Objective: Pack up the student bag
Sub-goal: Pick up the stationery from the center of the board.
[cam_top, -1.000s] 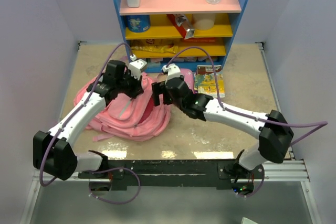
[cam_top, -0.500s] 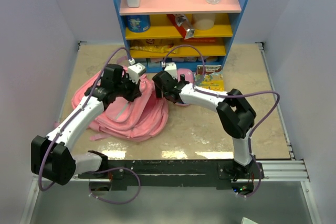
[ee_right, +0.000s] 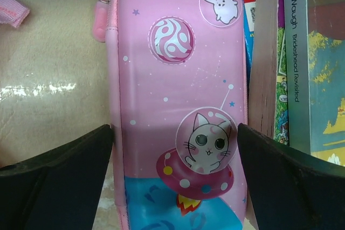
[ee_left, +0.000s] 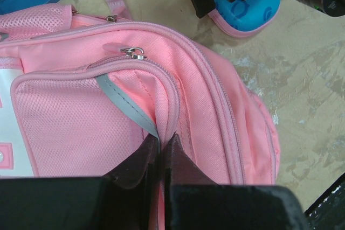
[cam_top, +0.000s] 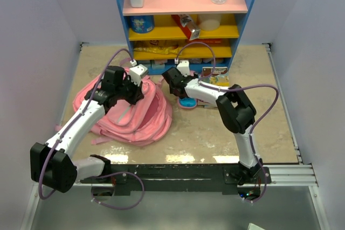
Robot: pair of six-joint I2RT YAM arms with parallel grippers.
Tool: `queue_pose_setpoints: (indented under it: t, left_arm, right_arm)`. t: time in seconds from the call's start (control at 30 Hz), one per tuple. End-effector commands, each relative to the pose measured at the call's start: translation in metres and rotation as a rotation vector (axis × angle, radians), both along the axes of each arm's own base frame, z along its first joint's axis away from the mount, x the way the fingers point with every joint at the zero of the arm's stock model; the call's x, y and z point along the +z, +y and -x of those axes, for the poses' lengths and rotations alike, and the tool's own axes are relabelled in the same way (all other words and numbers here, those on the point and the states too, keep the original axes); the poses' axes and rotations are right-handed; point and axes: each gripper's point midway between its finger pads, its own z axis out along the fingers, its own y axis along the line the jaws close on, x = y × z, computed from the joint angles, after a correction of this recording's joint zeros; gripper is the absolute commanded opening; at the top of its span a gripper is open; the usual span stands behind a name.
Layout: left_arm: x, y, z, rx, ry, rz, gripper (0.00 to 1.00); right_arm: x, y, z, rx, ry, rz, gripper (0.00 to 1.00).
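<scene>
While the left gripper [ee_left: 160,145] is pinched shut on a fold of the bag [ee_left: 205,90] by its grey zip strip, the bag lies slumped toward the left edge of the table [cam_top: 242,133]. The right gripper [ee_right: 175,138] hangs spread wide over the pencil case [ee_right: 172,79], near the far edge beside some books [ee_right: 294,63]. The step in hand seems to be picking up the case. Next the fingers must drop, close across it and carry it to the bag's opening.

book spine [ee_right: 294,63], "Waugh", "Brideshead Revisited"
</scene>
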Motion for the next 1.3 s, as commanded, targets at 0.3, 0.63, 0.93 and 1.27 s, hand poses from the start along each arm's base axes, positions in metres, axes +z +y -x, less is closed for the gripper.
queue_pose_setpoints:
  t: [0.3,0.63,0.93,1.27]
  left_arm:
    - [0.040,-0.004,-0.015,-0.040,-0.177,0.043,0.00]
    - [0.041,-0.004,-0.016,-0.040,-0.178,0.042,0.00]
    - [0.041,-0.003,-0.015,-0.038,-0.179,0.042,0.00]
    - [0.045,-0.001,-0.013,-0.035,-0.191,0.039,0.00]
  right_arm:
    - [-0.010,-0.032,-0.013,-0.067,0.037,0.053,0.99]
    - [-0.047,-0.021,0.000,-0.039,0.122,0.076,0.99]
    - [-0.080,-0.011,0.046,0.062,0.233,0.019,0.98]
    - [-0.087,0.013,0.120,0.111,0.199,-0.127,0.91]
